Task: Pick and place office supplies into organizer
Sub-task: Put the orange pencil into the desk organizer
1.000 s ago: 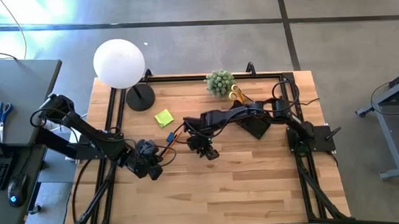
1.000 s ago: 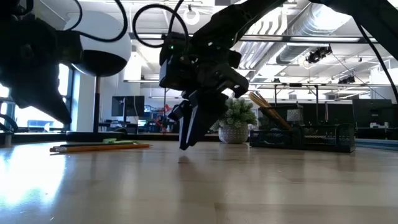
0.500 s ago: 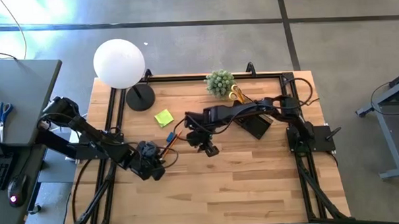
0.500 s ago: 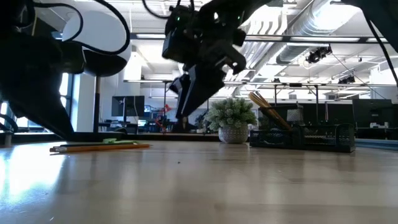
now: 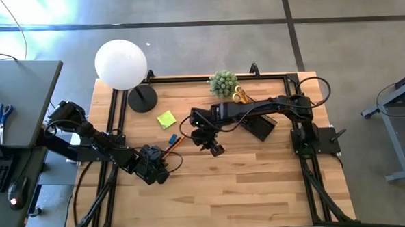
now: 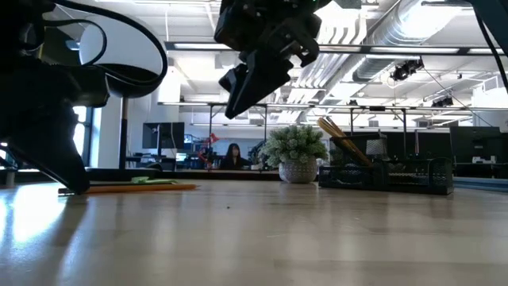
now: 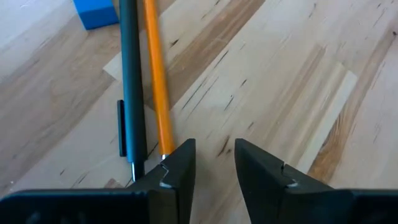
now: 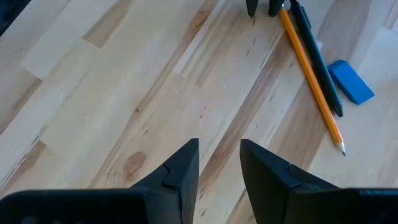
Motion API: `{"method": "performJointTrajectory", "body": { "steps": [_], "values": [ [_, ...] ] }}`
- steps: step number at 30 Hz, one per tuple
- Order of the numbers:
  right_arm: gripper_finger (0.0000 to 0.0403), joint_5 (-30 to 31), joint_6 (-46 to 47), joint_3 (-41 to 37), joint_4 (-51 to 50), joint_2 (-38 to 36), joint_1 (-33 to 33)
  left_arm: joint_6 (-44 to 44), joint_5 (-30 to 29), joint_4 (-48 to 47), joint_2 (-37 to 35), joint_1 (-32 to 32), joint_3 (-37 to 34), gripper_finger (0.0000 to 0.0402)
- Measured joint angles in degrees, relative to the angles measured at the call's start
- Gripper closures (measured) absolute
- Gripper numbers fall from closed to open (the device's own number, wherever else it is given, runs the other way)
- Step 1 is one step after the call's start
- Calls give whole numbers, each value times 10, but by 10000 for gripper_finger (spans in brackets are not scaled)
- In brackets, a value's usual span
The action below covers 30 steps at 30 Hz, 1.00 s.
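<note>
Beside the orange pencil, the left end effector stands apart and empty, offset; closing could nudge the black pen. Right end effector apart, empty.

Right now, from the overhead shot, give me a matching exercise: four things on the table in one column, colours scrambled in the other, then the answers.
Things:
1. sticky-note pad
2. small block
3. lamp globe
4. pencil

Colours:
A. orange
B. white
C. lime green
D. blue

Pairs: 1-C, 2-D, 3-B, 4-A
</note>
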Motion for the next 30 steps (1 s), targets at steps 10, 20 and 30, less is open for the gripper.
{"method": "performJointTrajectory", "body": {
  "steps": [10, 20, 30],
  "values": [
    [290, 2, -1, 0, -21, -5, 2, 2, 5, 0, 0, 0, 0, 325],
    [290, 9, -2, 0, -13, -23, 2, 58, -41, -82, -4, 0, 75, 334],
    [290, 10, -2, 0, -19, -23, 2, -44, -35, -185, 10, 0, 85, 297]
  ]
}}
